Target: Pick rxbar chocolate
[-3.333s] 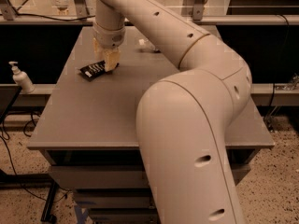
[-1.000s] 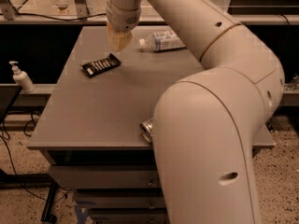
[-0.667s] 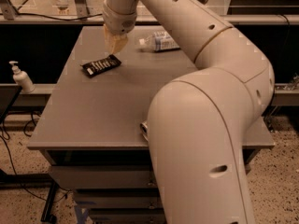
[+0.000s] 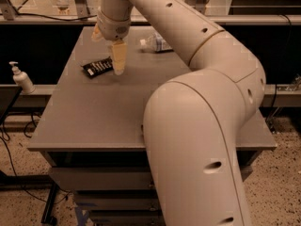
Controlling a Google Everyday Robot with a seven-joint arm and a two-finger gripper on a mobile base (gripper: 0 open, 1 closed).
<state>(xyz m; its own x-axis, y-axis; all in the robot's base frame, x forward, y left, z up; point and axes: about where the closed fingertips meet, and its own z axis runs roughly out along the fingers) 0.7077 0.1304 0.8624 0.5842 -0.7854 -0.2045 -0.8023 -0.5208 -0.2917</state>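
Note:
The rxbar chocolate [image 4: 98, 68], a flat black bar with white lettering, lies on the grey table [image 4: 94, 117] at its far left. My gripper [image 4: 117, 64] hangs from the arm and points down just to the right of the bar's right end, close to the table top. It holds nothing that I can see. The bar lies flat on the table.
A clear plastic bottle [image 4: 157, 43] lies on its side at the back of the table. My large arm [image 4: 202, 126] covers the table's right half. A white soap dispenser [image 4: 21, 79] stands off the table to the left. A railing runs behind.
The gripper has risen a little, staying just beside the bar's right end. The bar has shifted slightly toward the back; the bottle has not moved.

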